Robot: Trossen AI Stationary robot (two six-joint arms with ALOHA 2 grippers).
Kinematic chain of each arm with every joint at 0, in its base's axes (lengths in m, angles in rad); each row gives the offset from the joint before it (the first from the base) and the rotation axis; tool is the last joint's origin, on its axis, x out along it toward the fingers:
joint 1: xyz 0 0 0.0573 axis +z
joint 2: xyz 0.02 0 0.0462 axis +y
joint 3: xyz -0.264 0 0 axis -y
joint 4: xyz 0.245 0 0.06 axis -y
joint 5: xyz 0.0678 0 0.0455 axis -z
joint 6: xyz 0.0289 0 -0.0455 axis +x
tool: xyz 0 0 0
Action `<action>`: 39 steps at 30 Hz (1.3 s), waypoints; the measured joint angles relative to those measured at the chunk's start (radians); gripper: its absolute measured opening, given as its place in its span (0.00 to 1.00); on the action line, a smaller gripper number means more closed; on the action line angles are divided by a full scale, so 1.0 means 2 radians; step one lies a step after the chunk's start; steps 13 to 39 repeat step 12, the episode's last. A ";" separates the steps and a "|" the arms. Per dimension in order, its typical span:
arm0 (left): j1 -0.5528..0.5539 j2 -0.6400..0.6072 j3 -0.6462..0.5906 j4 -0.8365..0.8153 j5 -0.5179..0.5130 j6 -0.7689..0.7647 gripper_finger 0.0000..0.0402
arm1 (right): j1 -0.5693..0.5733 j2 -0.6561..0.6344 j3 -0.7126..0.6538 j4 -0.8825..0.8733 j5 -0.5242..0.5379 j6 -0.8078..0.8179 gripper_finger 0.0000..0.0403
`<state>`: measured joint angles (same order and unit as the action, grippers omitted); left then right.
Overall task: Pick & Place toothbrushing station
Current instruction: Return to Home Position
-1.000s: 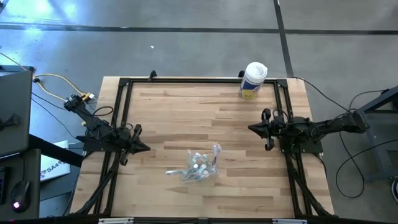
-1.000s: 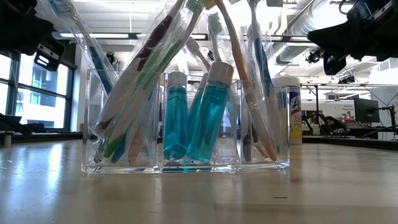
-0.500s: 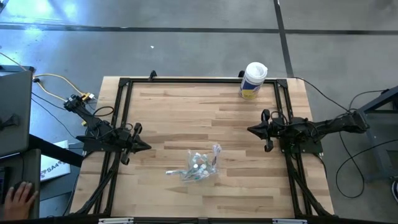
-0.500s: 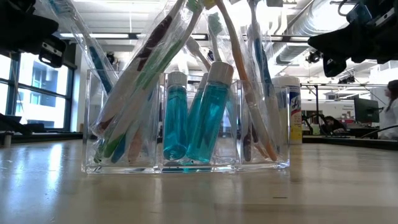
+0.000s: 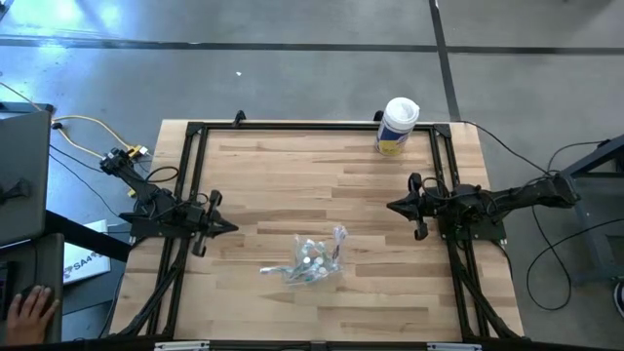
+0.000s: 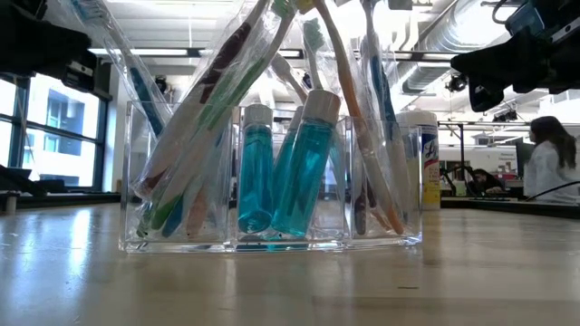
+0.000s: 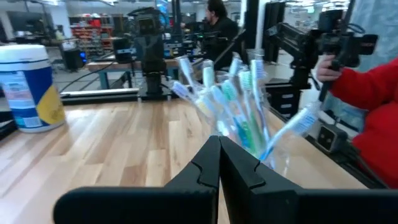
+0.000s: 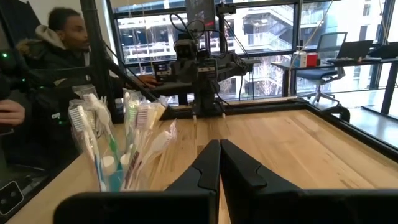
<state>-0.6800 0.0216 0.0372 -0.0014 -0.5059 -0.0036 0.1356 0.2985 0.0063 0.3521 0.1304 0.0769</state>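
Observation:
The toothbrushing station stands on its flat base near the middle of the table, toward the near edge. It is a clear three-part holder with toothbrushes leaning in the outer parts and two teal tubes in the middle part. My left gripper hovers shut at the table's left edge, level, pointing at the station. My right gripper hovers shut near the right edge, level, pointing toward the table's left side, with the station off to one side. Neither touches anything.
A large white canister with a yellow label stands at the far right corner. A black frame runs around the table. A person's hand rests off the table at near left; a red sleeve shows beyond the near edge.
My left gripper has turned a little toward the far side while staying in place. The station has not moved. A person's hand has come into the high view at the near left.

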 joint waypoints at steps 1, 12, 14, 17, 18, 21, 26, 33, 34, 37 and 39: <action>0.000 0.000 0.000 0.000 -0.003 0.000 0.00 | 0.000 0.000 0.000 0.000 0.000 0.000 0.01; 0.000 0.000 0.000 0.001 -0.005 0.013 0.02 | 0.000 0.000 0.000 0.000 0.000 0.000 0.01; 0.000 0.000 0.000 0.001 -0.005 0.013 0.02 | 0.000 0.000 0.000 0.000 0.000 0.000 0.01; 0.000 0.000 0.000 0.001 -0.005 0.013 0.02 | 0.000 0.000 0.000 0.000 0.000 0.000 0.01; 0.000 0.000 0.000 0.001 -0.005 0.013 0.02 | 0.000 0.000 0.000 0.000 0.000 0.000 0.01; 0.000 0.000 0.000 0.001 -0.005 0.013 0.02 | 0.000 0.000 0.000 0.000 0.000 0.000 0.01; 0.000 0.000 0.000 0.001 -0.005 0.013 0.02 | 0.000 0.000 0.000 0.000 0.000 0.000 0.01; 0.000 0.000 0.000 0.001 -0.005 0.013 0.02 | 0.000 0.000 0.000 0.000 0.000 0.000 0.01; 0.000 0.000 0.000 0.001 -0.005 0.013 0.02 | 0.000 0.000 0.000 0.000 0.000 0.000 0.01; 0.000 0.000 0.000 0.001 -0.005 0.013 0.02 | 0.000 0.000 0.000 0.000 0.000 0.000 0.01; 0.000 0.000 0.000 0.001 -0.005 0.013 0.02 | 0.000 0.000 0.000 0.000 0.000 0.000 0.01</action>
